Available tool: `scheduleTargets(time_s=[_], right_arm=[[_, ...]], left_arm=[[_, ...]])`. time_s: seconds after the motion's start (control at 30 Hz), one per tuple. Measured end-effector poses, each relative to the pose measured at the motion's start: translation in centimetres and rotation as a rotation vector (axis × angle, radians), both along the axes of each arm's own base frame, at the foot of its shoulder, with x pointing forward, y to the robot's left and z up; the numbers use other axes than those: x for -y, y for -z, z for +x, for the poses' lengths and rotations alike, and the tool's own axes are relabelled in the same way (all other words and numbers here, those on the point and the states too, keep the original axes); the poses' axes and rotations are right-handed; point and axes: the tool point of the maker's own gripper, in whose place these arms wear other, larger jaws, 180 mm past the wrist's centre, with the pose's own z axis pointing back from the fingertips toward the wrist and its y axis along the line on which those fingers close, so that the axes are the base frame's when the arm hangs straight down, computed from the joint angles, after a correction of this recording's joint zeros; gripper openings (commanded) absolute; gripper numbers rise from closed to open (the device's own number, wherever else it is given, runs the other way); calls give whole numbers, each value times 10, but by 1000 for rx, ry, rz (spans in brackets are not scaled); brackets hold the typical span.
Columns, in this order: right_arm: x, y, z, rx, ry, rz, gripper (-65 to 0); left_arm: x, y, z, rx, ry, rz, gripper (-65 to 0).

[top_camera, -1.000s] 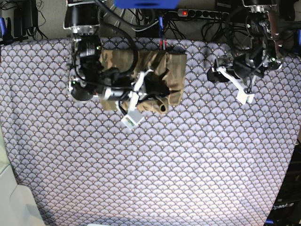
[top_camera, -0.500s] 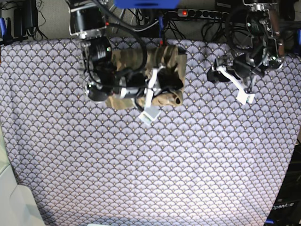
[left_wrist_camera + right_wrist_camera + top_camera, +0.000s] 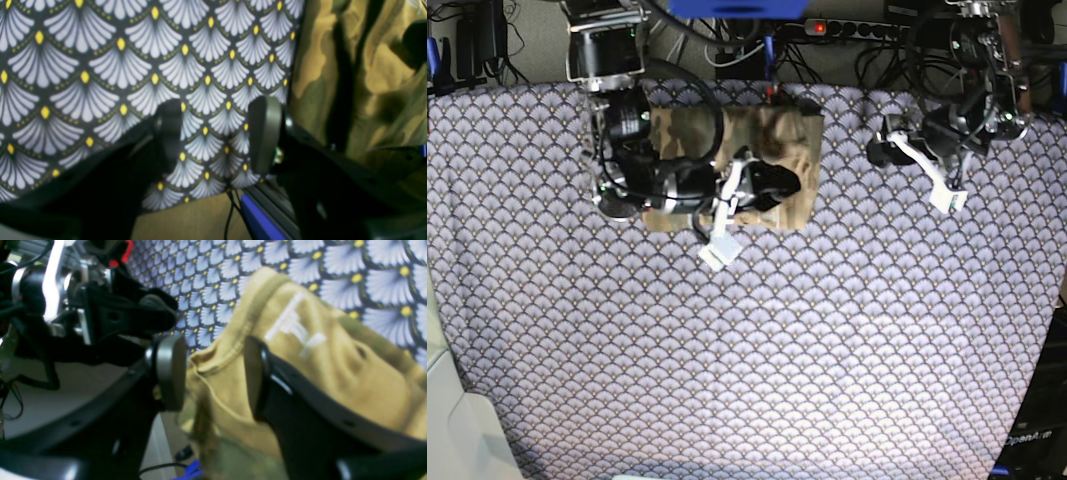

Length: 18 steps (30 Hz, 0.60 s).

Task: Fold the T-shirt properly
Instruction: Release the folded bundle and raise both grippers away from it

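Camouflage cloth, the T-shirt [image 3: 787, 150], lies folded into a compact rectangle near the far edge of the tablecloth [image 3: 747, 340], left of that edge's middle in the base view. Its right side reaches almost to the far edge, and its left part is hidden under the right arm [image 3: 622, 150].

The right gripper [image 3: 215, 373] sits over the shirt with its jaws apart; in the right wrist view one grey pad [image 3: 170, 371] stands to the left of a tan fold with a ribbed hem and the dark finger [image 3: 263, 380] stands against the cloth on the other side. The fold runs up between them, but the left pad is clear of it, so the grip looks let go rather than clamped. A pale printed mark [image 3: 293, 323] shows on the tan cloth just beyond the dark finger.

The left gripper [image 3: 215, 140] hangs near the far right corner, well apart from the shirt in the base view. Its two fingers [image 3: 265, 136] are spread with only scallop-patterned tablecloth showing between them, so it holds nothing. In the left wrist view the shirt fills the right side, beside the right-hand finger; whether they touch cannot be told.

A power strip [image 3: 857, 28] lies beyond the far edge.
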Motion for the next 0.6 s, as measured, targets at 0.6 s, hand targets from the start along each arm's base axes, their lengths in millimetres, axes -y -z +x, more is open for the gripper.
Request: scheduleTargets(time_s=[0.6], right_arm=[[101, -32, 21, 261, 29, -248, -531]], left_arm=[[-10, 5, -16, -33, 15, 36, -333]])
